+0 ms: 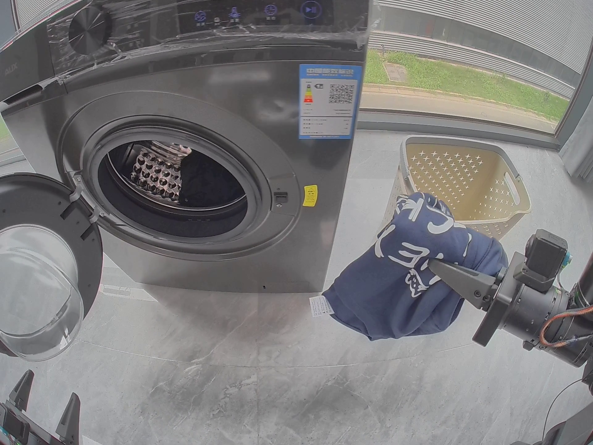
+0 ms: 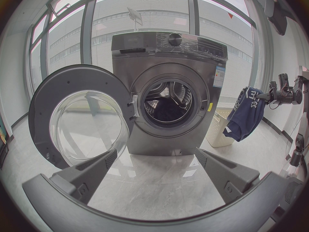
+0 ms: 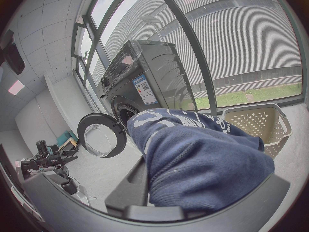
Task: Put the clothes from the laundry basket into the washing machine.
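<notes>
- While the left gripper [image 1: 50, 385] hangs low at the near left, its 2 fingers spread and holding nothing, it sits well apart from the cloth.
- Swung wide to the left, the round door [image 1: 43, 267] leaves the washing machine [image 1: 247, 94] open, and the drum mouth [image 1: 176, 180] faces the robot with 1 dark item [image 1: 213, 180] already inside.
- To the right of the machine's front, the navy garment [image 1: 395, 273] hangs bunched in the air, drooping downward from its pinch point.
- Just right of that, the right gripper [image 1: 440, 268] is clenched on the garment, its fingers pointing left.
- Behind it, on the far right, stands the laundry basket [image 1: 460, 174].
- My reading: the drum mouth lies left of and beyond the held cloth, so the right arm, clearly the nearer one, must carry it left, then inward.
</notes>
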{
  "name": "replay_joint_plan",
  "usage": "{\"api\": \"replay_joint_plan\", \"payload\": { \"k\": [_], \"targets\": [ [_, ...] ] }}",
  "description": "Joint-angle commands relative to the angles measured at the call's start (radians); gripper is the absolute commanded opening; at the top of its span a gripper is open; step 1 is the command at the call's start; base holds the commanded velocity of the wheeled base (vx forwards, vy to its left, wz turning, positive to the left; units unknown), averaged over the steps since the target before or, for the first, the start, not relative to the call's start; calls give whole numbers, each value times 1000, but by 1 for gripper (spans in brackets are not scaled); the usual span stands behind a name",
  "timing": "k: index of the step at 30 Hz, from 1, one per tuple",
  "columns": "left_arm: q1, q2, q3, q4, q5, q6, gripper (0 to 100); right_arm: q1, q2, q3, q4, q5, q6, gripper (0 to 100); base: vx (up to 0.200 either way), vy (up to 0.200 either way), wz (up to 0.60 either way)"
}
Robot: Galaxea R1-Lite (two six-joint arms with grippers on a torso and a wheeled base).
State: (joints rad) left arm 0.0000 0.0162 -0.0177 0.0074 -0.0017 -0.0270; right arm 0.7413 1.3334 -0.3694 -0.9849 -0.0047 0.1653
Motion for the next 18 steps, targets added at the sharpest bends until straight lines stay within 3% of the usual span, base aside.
{"api": "replay_joint_plan", "payload": {
  "k": [1, 4, 12, 18],
  "targets": [
    [0, -12, 15, 0, 0, 1, 100, 0, 3, 0, 0, -1, 0, 0, 0, 0, 0],
    [0, -12, 15, 0, 0, 1, 100, -5, 3, 0, 0, -1, 0, 0, 0, 0, 0],
    [0, -12, 15, 0, 0, 1, 100, -20, 10, -10, 0, -11, 3, 0, -200, 0, 0],
    [0, -12, 15, 0, 0, 1, 100, -82, 26, -33, 6, -23, 5, 0, -200, 0, 0]
  ]
}}
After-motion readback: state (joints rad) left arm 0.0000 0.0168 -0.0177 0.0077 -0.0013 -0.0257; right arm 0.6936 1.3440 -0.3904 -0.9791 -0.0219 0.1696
